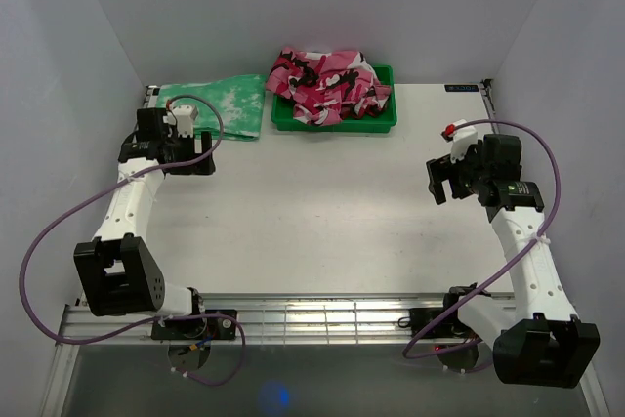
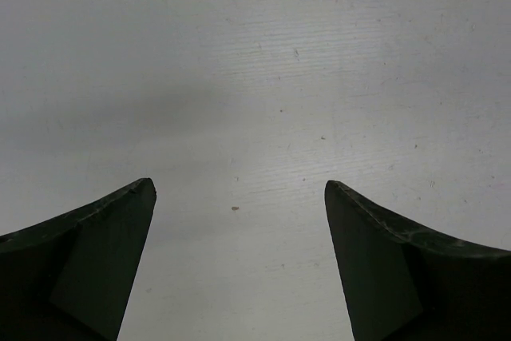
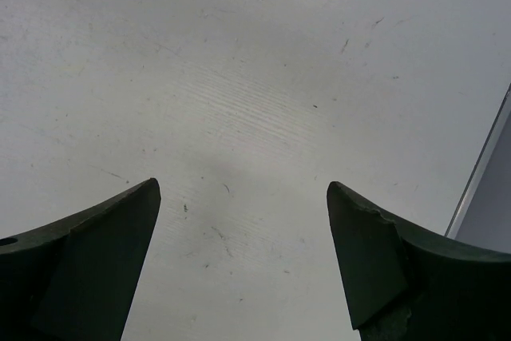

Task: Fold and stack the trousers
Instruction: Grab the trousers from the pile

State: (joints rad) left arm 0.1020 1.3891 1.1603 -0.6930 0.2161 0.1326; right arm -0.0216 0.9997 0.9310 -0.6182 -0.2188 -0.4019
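Note:
The trousers (image 1: 330, 84), in pink, white and black camouflage print, lie bunched in a green bin (image 1: 384, 120) at the back centre of the table. My left gripper (image 1: 200, 153) hovers over the table's left side, open and empty, near the front of a folded cloth. In the left wrist view its gripper (image 2: 239, 189) shows only bare tabletop between dark fingers (image 2: 104, 253). My right gripper (image 1: 441, 181) stands open over the right side, well clear of the bin. The right wrist view shows that gripper (image 3: 243, 188) with bare table between its fingers (image 3: 375, 253).
A mottled green-and-white folded cloth (image 1: 223, 104) lies at the back left, beside the bin. White walls close in the table on three sides. The table's right edge (image 3: 479, 173) shows in the right wrist view. Purple cables loop from both arms.

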